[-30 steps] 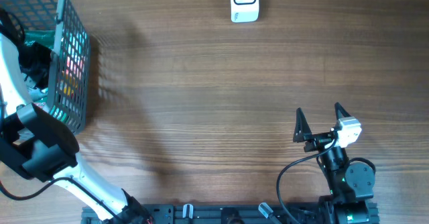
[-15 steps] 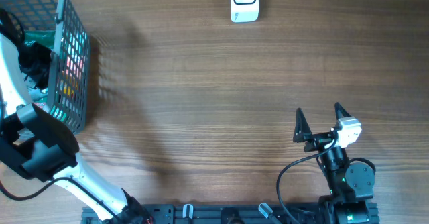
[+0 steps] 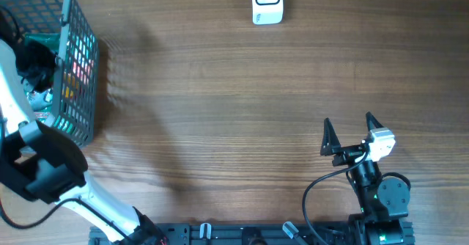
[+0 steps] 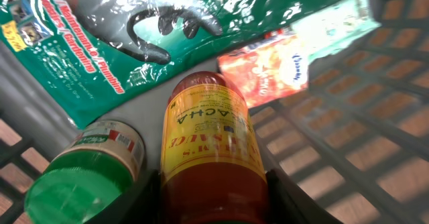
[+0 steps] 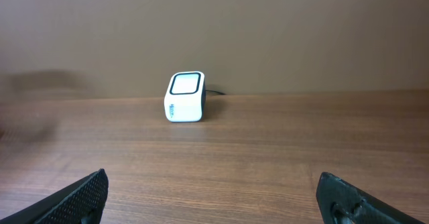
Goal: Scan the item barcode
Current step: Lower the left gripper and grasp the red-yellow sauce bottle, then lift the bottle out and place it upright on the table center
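Two dark fingers of the left gripper [image 4: 213,194] press against either side of the red sauce bottle [image 4: 209,137], holding it inside the wire basket [image 3: 77,61] at the left end of the table [image 3: 220,113], just beside a green-lidded jar [image 4: 84,174] and near a green pouch [image 4: 100,43]. The right gripper [image 3: 349,131] sits at the near edge, spread wide and empty, facing the white scanner [image 3: 267,1] well apart at the far edge.

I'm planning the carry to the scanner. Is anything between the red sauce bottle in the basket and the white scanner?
Yes: the basket's wire wall stands between the sauce bottle and the scanner, so the bottle likely has to rise over it. Beyond the wall nothing visible blocks the way.
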